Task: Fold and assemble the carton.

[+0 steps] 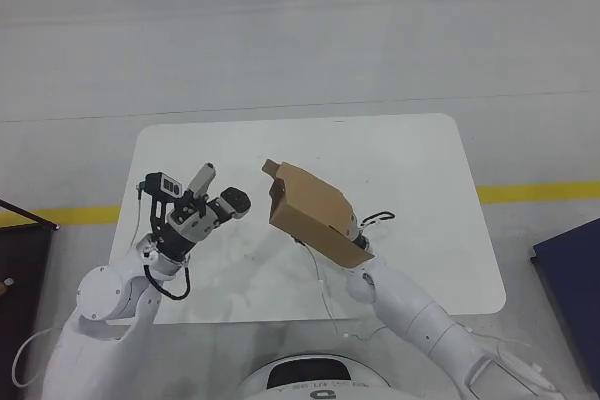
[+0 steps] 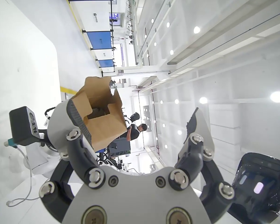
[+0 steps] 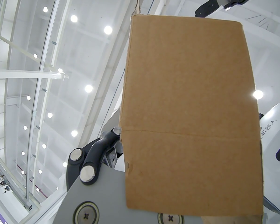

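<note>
- The brown cardboard carton point(image 1: 310, 212) hangs above the white rounded worktop point(image 1: 410, 160), tilted and touching nothing below. The right gripper point(image 1: 358, 238) carries it from the end nearer the robot.
- The right fingers' tips are hidden behind the board. Since nothing else supports the carton, I judge them pinched on its lower flap.
- The left gripper point(image 1: 223, 188) hovers beside the carton, apart from it, with its fingers point(image 2: 74, 115) spread wide and holding nothing.
- The step in hand looks like closing the open far end. To do it well, the right arm should hold the carton steady while the left presses one flap at a time along its crease.
- The short flaps should go in before the long ones. The push should run toward the right gripper's hold, so the carton does not twist out of the pinch.
- The left wrist view looks into the carton's open mouth: flaps splayed outward, one with a torn-looking edge, the inside hollow. The top view gives just the closed outer panels and a small flap at the far end.
- The right wrist view shows one flat panel crossed by a fold line, and the left fingers point(image 3: 207, 6) past the carton's far corner.
</note>
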